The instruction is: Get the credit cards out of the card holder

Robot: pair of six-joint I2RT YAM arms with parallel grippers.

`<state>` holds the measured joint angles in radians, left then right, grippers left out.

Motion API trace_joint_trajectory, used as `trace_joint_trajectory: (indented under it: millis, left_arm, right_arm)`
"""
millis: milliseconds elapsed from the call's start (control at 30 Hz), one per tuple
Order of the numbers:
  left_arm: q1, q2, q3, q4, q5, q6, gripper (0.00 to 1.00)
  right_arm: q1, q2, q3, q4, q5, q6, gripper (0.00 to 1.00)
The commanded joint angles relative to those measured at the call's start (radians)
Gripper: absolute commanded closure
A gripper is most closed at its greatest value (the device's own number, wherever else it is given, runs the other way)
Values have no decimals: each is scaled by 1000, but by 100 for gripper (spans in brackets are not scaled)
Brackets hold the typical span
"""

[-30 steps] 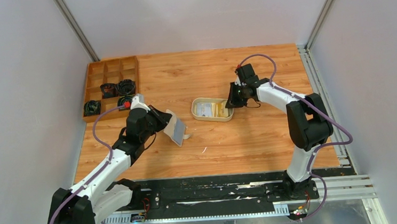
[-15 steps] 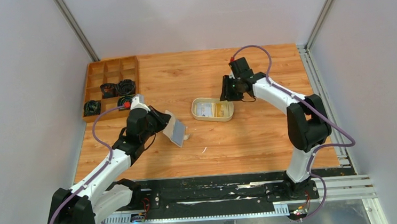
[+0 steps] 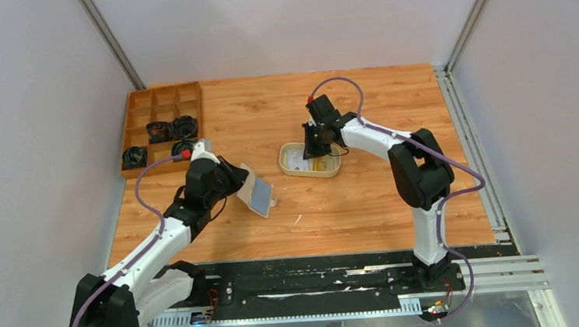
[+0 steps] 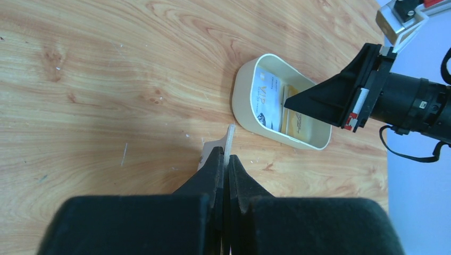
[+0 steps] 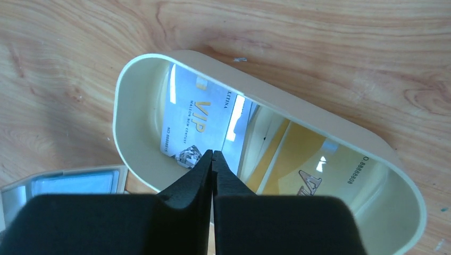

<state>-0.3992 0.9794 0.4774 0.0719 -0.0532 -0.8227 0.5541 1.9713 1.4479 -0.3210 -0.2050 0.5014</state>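
white arms (image 3: pixel 149 254) with black joints (image 3: pixel 421 175) and looping purple cables (image 3: pixel 342 80).

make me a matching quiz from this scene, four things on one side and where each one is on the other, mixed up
Things
1. card holder
2. white VIP card
3. wooden divided box
4. right gripper

Places
A. over the oval tray, jaws shut and nothing between them
B. far left corner of the table, black items in some compartments
C. pinched in the left gripper
D. lying in the oval tray beside a yellow-orange card

Pairs: 1-C, 2-D, 3-B, 4-A
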Motion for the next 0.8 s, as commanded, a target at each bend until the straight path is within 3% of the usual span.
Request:
trace_joint_trajectory:
  millis: [0,367,767]
  left_arm:
    - [8,-4,18,-6,-17,17,100]
    - [8,12,27,-12,-27,35,100]
    - [8,32,71,-39,-23,66,100]
  right_arm:
    - [-1,18,4,13,22,18,100]
    - [-13,52,4,22,122,28,100]
    - [-29,97,11,29,135,35,100]
